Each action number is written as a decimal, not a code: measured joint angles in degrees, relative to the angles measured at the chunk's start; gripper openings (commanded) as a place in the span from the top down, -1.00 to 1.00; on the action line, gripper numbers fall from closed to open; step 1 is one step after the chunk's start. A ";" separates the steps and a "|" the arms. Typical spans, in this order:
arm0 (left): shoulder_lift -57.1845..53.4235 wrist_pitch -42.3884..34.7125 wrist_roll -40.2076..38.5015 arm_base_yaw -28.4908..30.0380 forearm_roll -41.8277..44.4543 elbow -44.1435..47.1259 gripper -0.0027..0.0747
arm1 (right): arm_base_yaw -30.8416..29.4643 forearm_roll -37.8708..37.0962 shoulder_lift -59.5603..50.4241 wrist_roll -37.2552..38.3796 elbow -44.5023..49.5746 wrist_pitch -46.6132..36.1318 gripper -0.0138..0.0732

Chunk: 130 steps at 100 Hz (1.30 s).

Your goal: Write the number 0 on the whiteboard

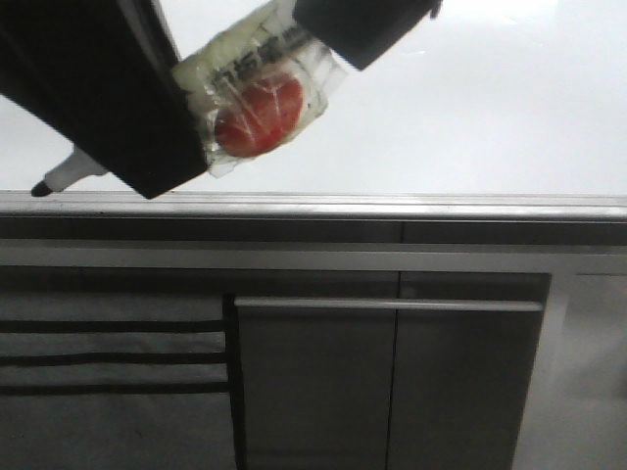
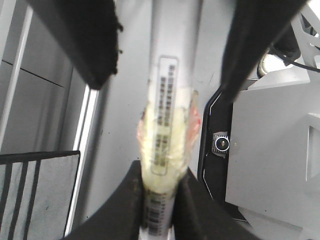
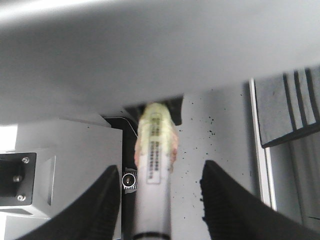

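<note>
Task item: the large glossy white whiteboard [image 1: 470, 108] fills the upper part of the front view, with light glare across it. A grey metal edge strip [image 1: 392, 206] runs along its lower border. Dark grey cabinet panels [image 1: 392, 382] stand below that strip.

Tool: a white-barrelled marker with a black tip [image 1: 69, 171] lies tilted in front of the board, tip low and to the left, level with the board's lower border. Whether the tip touches the surface cannot be told. A wad of clear, yellowish tape over a red patch [image 1: 260, 93] is wrapped around the marker's upper end. A black finger covers the barrel between tape and tip in the front view.

Left hand [image 2: 160, 172]: the left wrist view shows its two black fingers [image 2: 132, 200] closed against the marker at the taped end, with no gap on either side. It is clamped on the marker.

Right hand [image 3: 161, 170]: the right wrist view shows its two black fingers [image 3: 107, 205] standing apart, one on each side of the barrel. A gap shows between each finger and the marker, so it grips nothing.

Both wrist views are blurred; the printed label on the barrel cannot be read.
</note>
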 measured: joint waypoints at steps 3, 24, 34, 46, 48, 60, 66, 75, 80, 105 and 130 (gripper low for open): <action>0.00 -0.11 0.00 0.00 0.00 0.00 0.98 | 0.00 -0.13 0.22 0.00 0.00 -0.13 -0.08; 0.00 -0.96 0.00 0.00 0.00 0.00 0.98 | 0.00 -0.13 0.73 -0.33 0.00 -0.52 -0.08; 0.00 -1.43 0.00 0.00 0.00 0.00 0.98 | 0.00 -0.16 0.73 -0.37 0.00 -0.52 -0.08; 0.00 -1.81 0.00 0.00 0.00 0.00 0.98 | 0.00 -0.16 0.73 -0.37 0.00 -0.52 -0.08; 0.00 -1.84 0.00 0.00 0.00 0.00 0.98 | 0.00 -0.16 0.73 -0.37 0.00 -0.52 -0.08; 0.00 -2.07 0.00 0.00 0.00 0.00 0.98 | 0.00 -0.16 0.73 -0.40 0.00 -0.52 -0.08; 0.00 -2.36 0.00 0.00 0.00 0.00 0.98 | 0.00 -0.16 0.73 -0.40 0.00 -0.52 -0.08; 0.00 -3.19 0.00 0.00 0.00 0.00 0.98 | 0.00 -0.05 0.73 -0.40 0.00 -0.52 -0.08; 0.00 -3.49 0.00 0.00 0.00 0.00 0.98 | 0.00 -0.05 0.73 -0.40 0.00 -0.52 -0.08; 0.00 -3.98 0.05 0.00 0.00 0.00 0.98 | 0.00 0.04 0.73 -0.50 0.00 -0.61 0.12; 0.00 -3.98 0.13 0.00 0.00 0.00 0.98 | 0.00 -0.06 0.73 -0.50 0.00 -0.78 0.63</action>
